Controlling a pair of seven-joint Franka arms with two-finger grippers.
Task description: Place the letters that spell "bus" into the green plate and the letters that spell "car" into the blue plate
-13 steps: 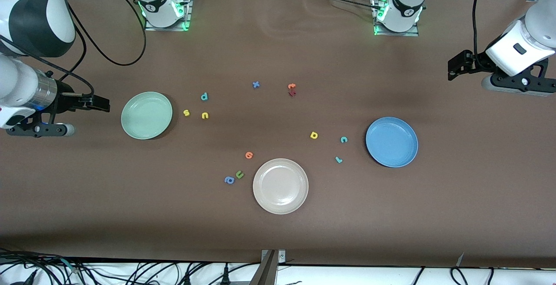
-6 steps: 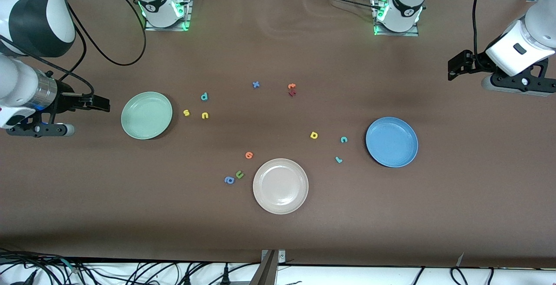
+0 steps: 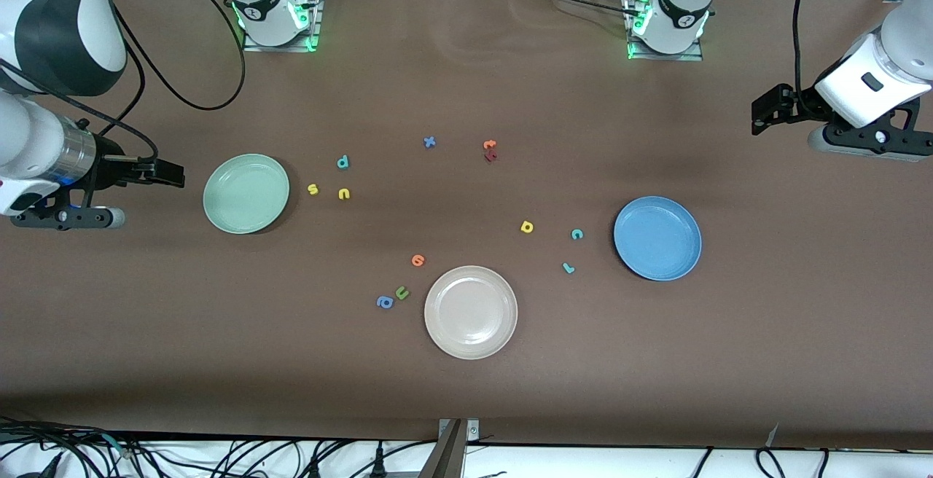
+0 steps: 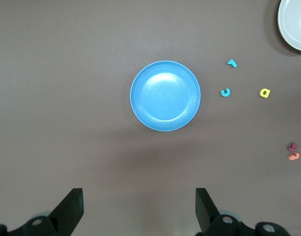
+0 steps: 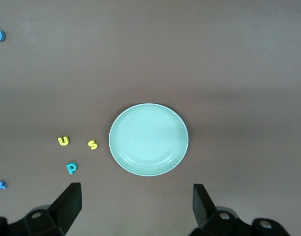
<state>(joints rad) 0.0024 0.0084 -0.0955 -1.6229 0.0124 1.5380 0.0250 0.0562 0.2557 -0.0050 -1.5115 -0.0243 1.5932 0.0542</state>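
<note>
Front view shows nothing sorted yet: the beige-white plate [image 3: 471, 312] serves as landmark, nearest that camera. The green plate [image 3: 246, 193] lies toward the right arm's end from it and the blue plate [image 3: 657, 237] toward the left arm's end, both bare. Beside the green plate, on the landmark's side of it, sit the yellow "s" [image 3: 313, 189], the yellow "u" [image 3: 344, 194] and the teal "p" [image 3: 343, 162]. Between the landmark and the blue plate lie the yellow "a" [image 3: 527, 227], the teal "c" [image 3: 576, 234] and the teal "r" [image 3: 568, 268]. Distractors: an orange round letter [image 3: 418, 260], an olive-green "u" [image 3: 401, 293] and a blue "a" [image 3: 385, 302] just beside the landmark, and a blue "x" [image 3: 429, 142] and an orange "t" [image 3: 490, 145] farther from the camera. The right gripper [image 3: 166, 172] hangs above the tabletop [image 3: 466, 390] just outside the green plate, fingers released and empty; the left gripper [image 3: 765, 110] waits well out from the blue plate, fingers likewise spread and empty. These foam letters look very light, soft and flat, so I judge a pinch from above across a stroke is best, closing gently to avoid flicking one away. Most task letters sit apart from each other, giving room to descend; the tabletop's edges are well away, and the plates' low rims call for a small lift
</note>
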